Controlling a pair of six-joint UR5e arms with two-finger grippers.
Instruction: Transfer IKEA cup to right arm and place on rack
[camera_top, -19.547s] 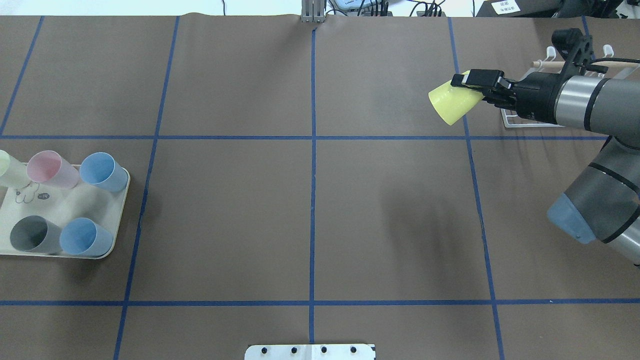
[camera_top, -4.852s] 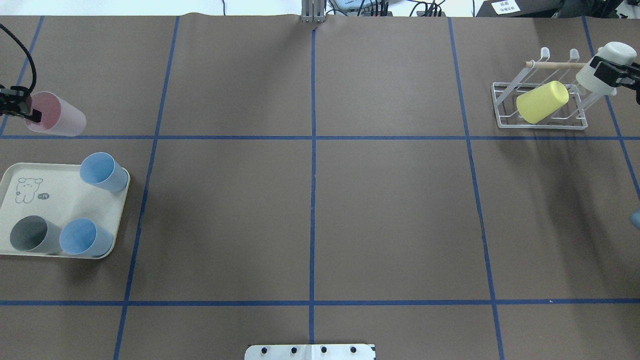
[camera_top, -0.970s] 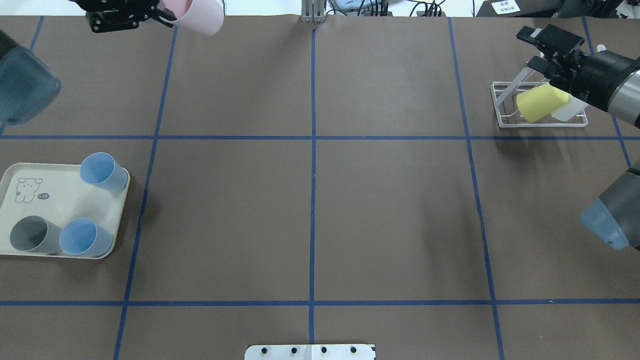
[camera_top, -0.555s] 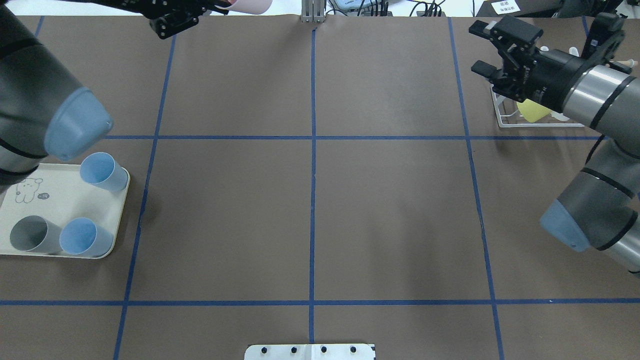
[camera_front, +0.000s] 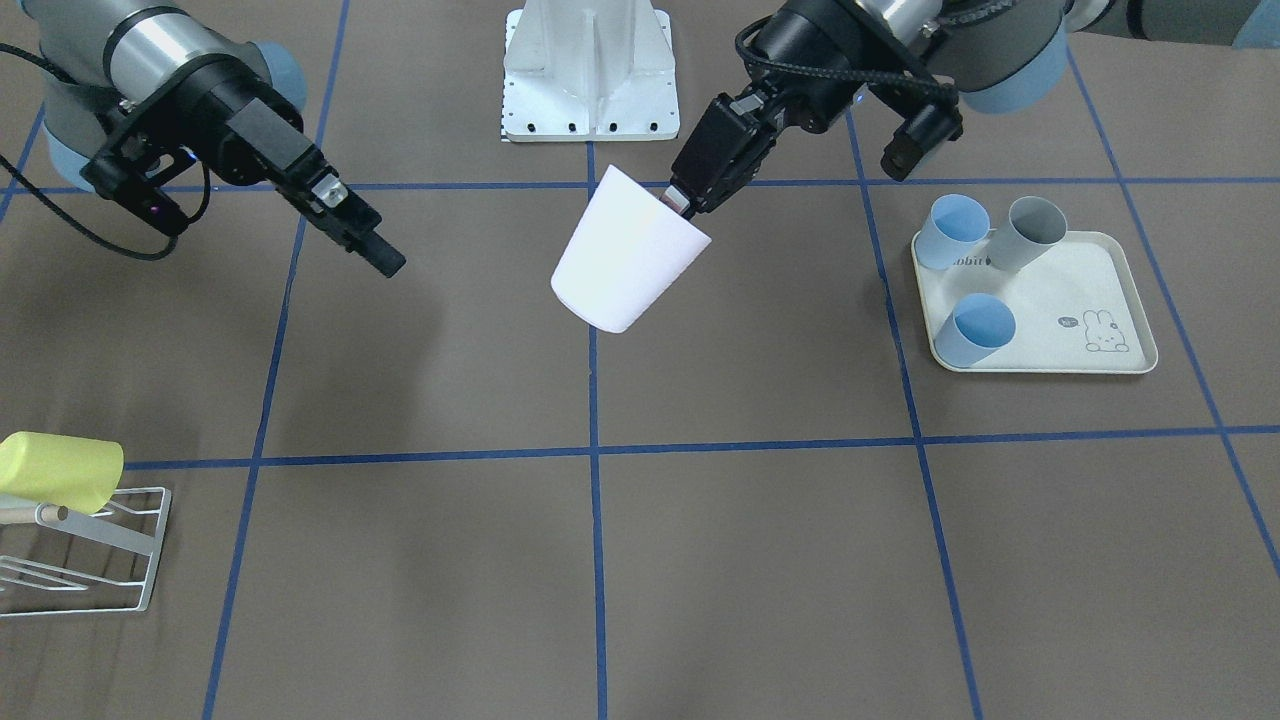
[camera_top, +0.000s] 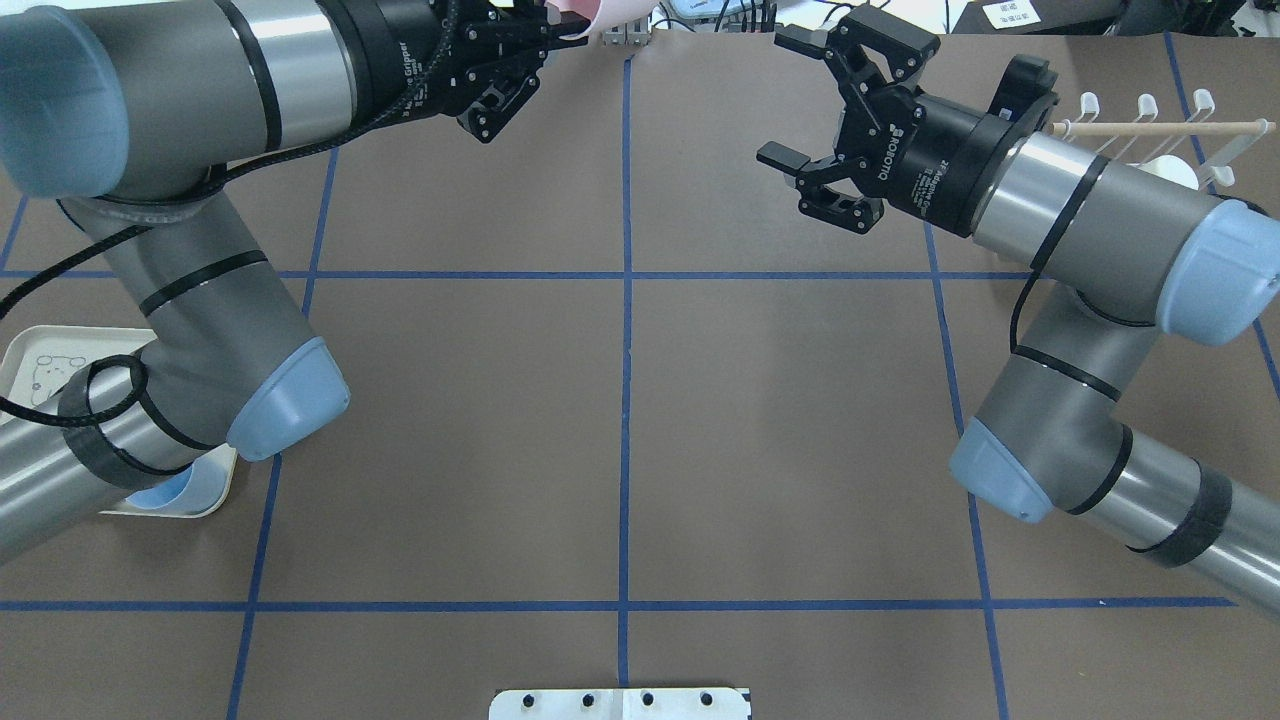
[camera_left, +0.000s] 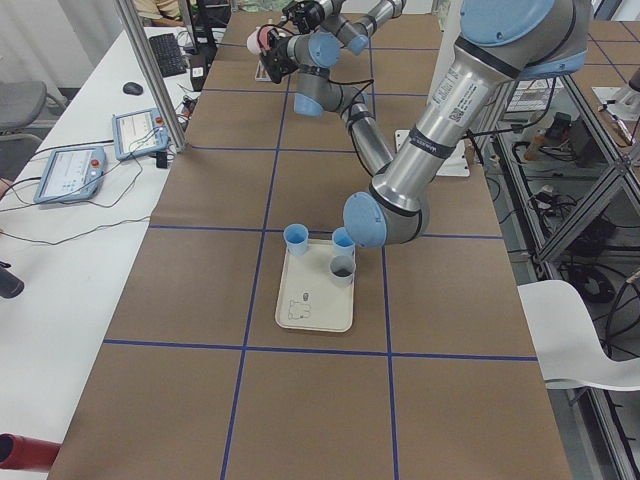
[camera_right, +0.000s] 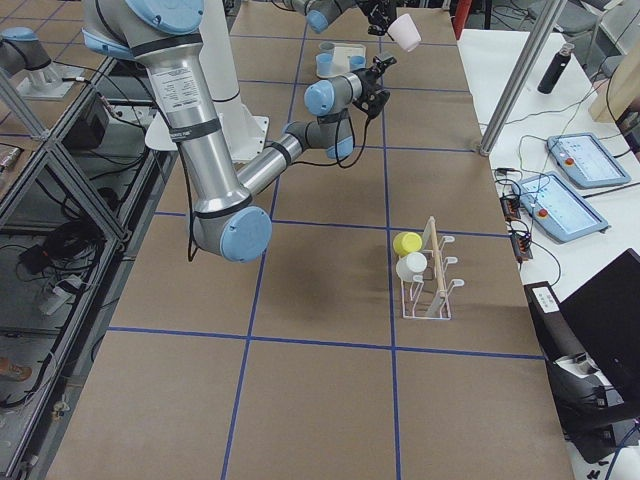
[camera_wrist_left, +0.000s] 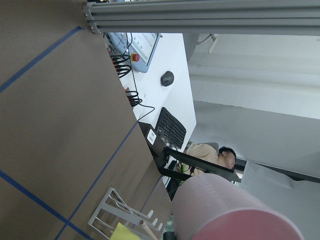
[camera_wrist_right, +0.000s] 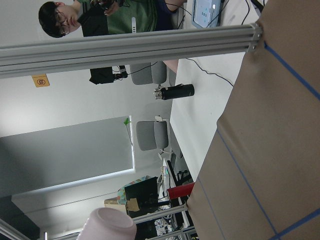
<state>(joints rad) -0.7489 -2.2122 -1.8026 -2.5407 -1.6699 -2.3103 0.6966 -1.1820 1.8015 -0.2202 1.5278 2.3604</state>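
The left gripper (camera_front: 686, 204) is clamped on the rim of the pink cup (camera_front: 625, 265), carrying it tilted in the air, well apart from the rack (camera_right: 436, 265). The right gripper (camera_top: 790, 97), spread wide and empty, sits between the rack and the cup. The cup looks like light, stiff, smooth plastic, tapered, so it may slide; its free lower wall seems the place to grasp. Overhead, the tray (camera_front: 1120, 300), far from the rack, is mostly behind the left arm. On the rack a yellow cup (camera_front: 60, 470) lies. How the fingers straddle the rim is unclear.
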